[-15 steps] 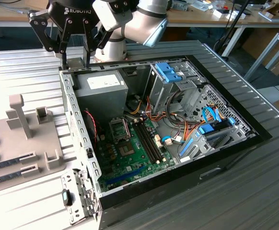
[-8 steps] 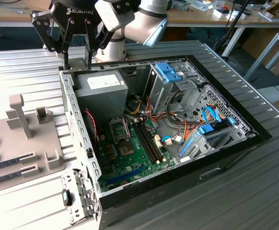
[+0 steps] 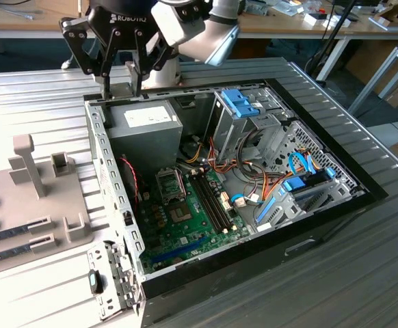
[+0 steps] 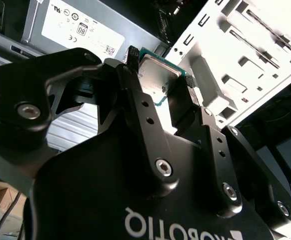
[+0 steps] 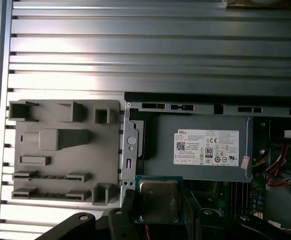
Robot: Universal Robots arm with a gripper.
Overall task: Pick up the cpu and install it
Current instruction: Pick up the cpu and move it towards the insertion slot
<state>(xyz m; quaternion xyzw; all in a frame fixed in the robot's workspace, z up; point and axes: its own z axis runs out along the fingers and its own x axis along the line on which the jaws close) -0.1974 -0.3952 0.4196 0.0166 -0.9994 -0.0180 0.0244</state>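
My gripper point(image 3: 120, 80) hangs over the back left corner of the open computer case point(image 3: 100, 143), above the power supply point(image 3: 144, 126). It is shut on the cpu point(image 4: 156, 76), a flat square chip with a silver top and a thin green rim, pinched by two opposite edges between the black fingers point(image 4: 135, 95). In the first wrist view the cpu point(image 5: 159, 200) is held level above the case edge, next to the power supply point(image 5: 200, 147). The motherboard point(image 3: 199, 222) lies on the case floor, with its metal-framed socket point(image 3: 170, 183) lower and to the exterior view's right of the gripper.
A grey holder tray point(image 3: 42, 198) with slots and posts lies on the ribbed metal table to the exterior view's left of the case. Drive cages point(image 3: 243, 109), blue brackets and bundled cables point(image 3: 254, 184) crowd the case's right half. Memory slots point(image 3: 209, 198) run beside the socket.
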